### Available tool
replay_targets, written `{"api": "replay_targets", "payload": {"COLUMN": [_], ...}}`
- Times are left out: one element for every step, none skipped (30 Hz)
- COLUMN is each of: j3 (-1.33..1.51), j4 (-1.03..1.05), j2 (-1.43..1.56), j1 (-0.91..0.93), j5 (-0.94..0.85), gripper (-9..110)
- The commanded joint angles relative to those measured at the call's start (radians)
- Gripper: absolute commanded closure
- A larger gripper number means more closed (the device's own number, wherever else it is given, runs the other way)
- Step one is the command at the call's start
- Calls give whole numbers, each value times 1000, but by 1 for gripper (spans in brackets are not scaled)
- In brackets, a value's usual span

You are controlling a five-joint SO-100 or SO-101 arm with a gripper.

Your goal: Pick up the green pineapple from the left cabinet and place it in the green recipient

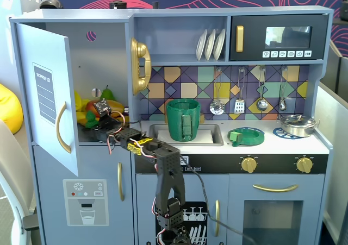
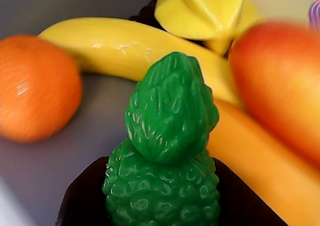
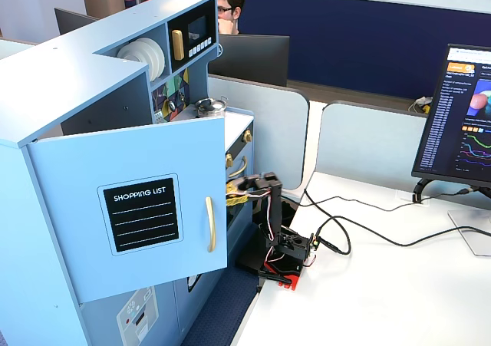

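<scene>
Gripper (image 2: 162, 206) grasps green pineapple (image 2: 167, 151) inside left cabinet (image 1: 106, 66).

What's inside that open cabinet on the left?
In the wrist view: the green pineapple at the gripper, a banana, an orange, other yellow and orange fruit. The gripper covers the cabinet floor beneath the pineapple.

I'm reaching into the tall grey-blue cabinet (image 1: 103, 49) at the left of a fixed view, its door (image 1: 48, 95) swung open. In my wrist view the bumpy green toy pineapple (image 2: 167, 156) stands in front, the orange ball-shaped fruit (image 2: 35, 88) left, the yellow banana (image 2: 135, 48) behind, the red-orange mango (image 2: 280, 85) right. The dark-green cylindrical pot (image 1: 183, 119) sits in the sink (image 1: 209, 136), right of the cabinet.
</scene>
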Motion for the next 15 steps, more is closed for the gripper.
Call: {"api": "replay_targets", "payload": {"j3": [107, 127, 138, 147, 155, 166, 175, 184, 192, 198, 199, 190, 178, 166, 149], "j4": [147, 176, 210, 236, 267, 287, 319, 357, 393, 416, 443, 468, 489, 505, 522], "j2": [360, 416, 468, 514, 558, 603, 646, 687, 724, 758, 787, 808, 822, 836, 844], "j1": [-9, 0, 8, 20, 32, 48, 63, 86, 114, 140, 167, 193, 221, 253, 288], "j5": [-152, -166, -175, -189, -207, -218, -224, -233, -245, -258, -275, -281, -287, -290, -288], "gripper": [101, 101, 101, 101, 101, 101, 101, 101, 101, 101, 101, 101, 101, 101, 101]}}
